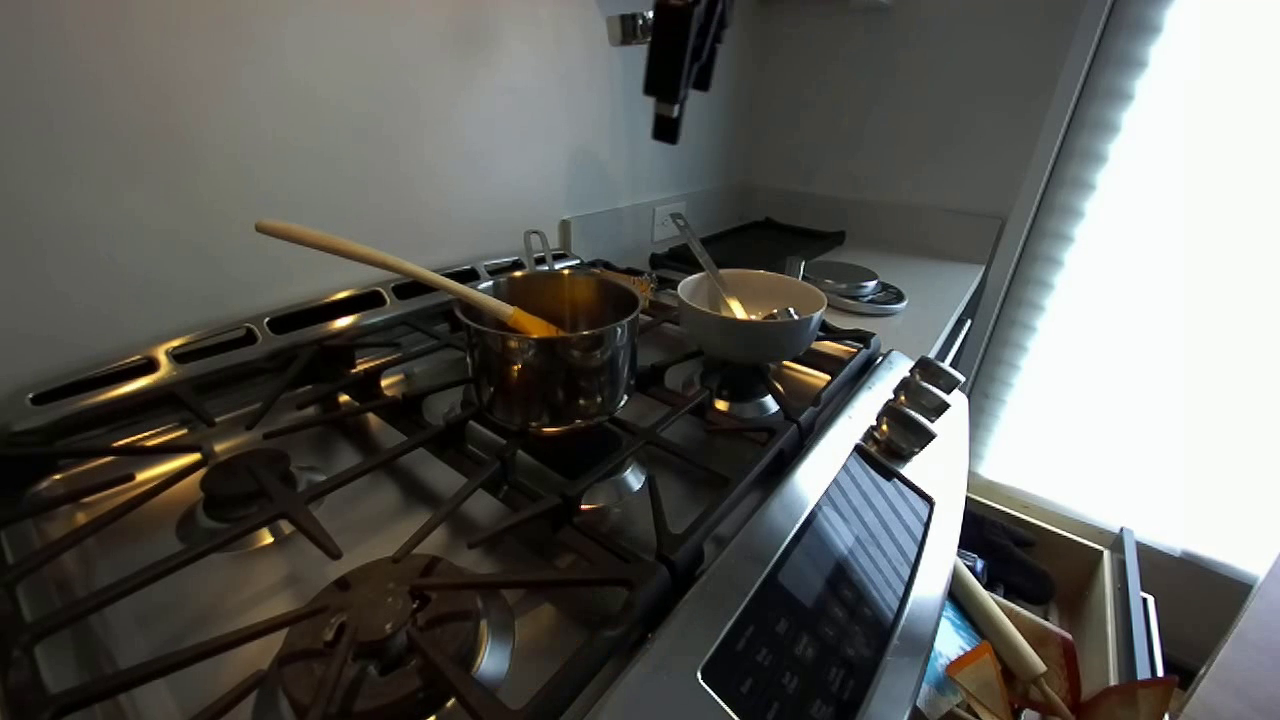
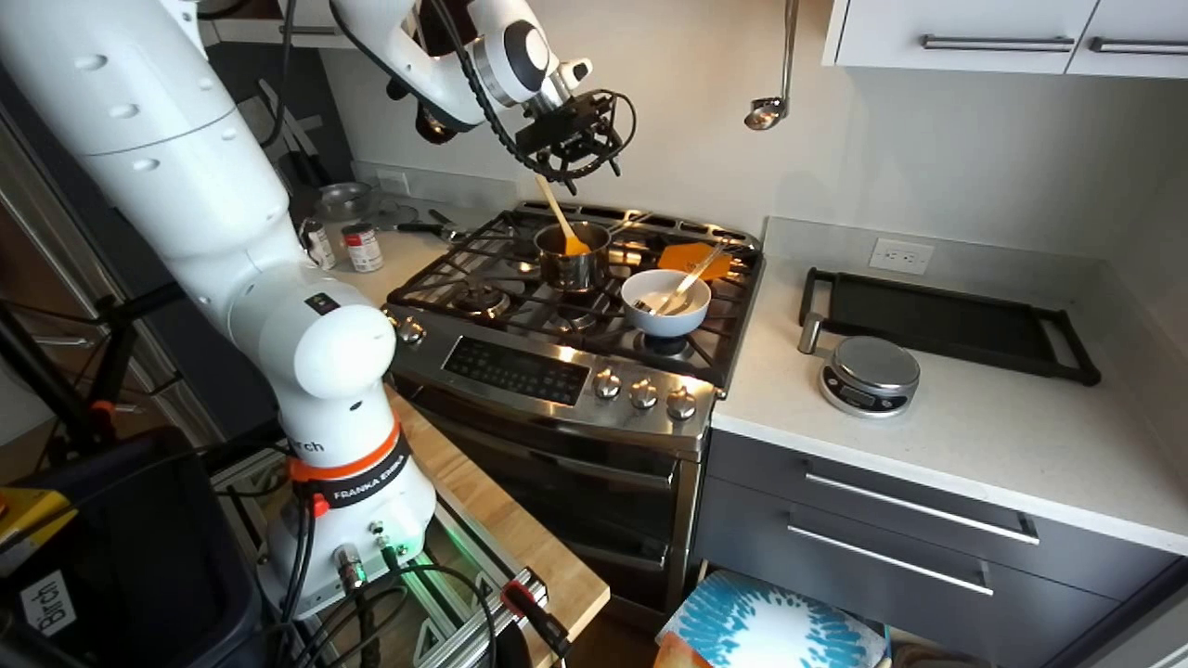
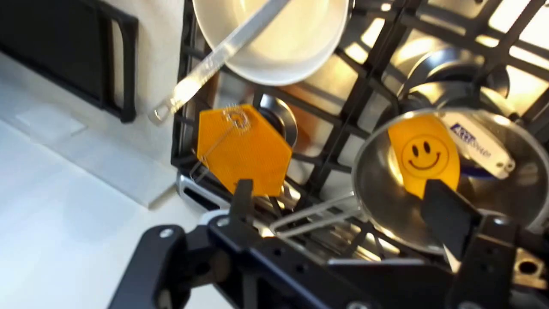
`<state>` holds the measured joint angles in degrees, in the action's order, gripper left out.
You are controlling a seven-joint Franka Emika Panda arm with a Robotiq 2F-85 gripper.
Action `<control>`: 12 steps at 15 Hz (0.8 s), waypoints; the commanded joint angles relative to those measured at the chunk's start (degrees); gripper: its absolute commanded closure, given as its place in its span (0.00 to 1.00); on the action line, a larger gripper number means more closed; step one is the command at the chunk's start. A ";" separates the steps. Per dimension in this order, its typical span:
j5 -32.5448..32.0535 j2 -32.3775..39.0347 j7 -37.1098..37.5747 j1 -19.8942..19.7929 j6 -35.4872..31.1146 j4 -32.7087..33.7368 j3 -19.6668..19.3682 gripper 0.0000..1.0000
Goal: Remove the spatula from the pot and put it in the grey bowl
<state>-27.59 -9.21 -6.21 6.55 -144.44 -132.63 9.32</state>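
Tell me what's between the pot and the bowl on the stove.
No object there: only the grate and the stovetop under it separate the pot from the bowl. The wrist view shows this from above.

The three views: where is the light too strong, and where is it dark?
In an exterior view, the white area at right is overexposed and the stove looks dim, with warm glints on the pot; in an exterior view, the counter is lit more evenly; in the wrist view, white patches glare on the stove, while the spatula looks clear.
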 commanded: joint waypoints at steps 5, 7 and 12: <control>-1.85 8.65 -1.37 1.45 -11.46 3.89 0.81 0.00; -1.87 8.96 -1.73 1.50 -11.47 4.43 0.77 0.00; 14.73 16.77 -14.93 2.02 -16.13 6.86 2.88 0.00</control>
<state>-22.95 2.04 -12.93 8.34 -158.97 -127.88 10.79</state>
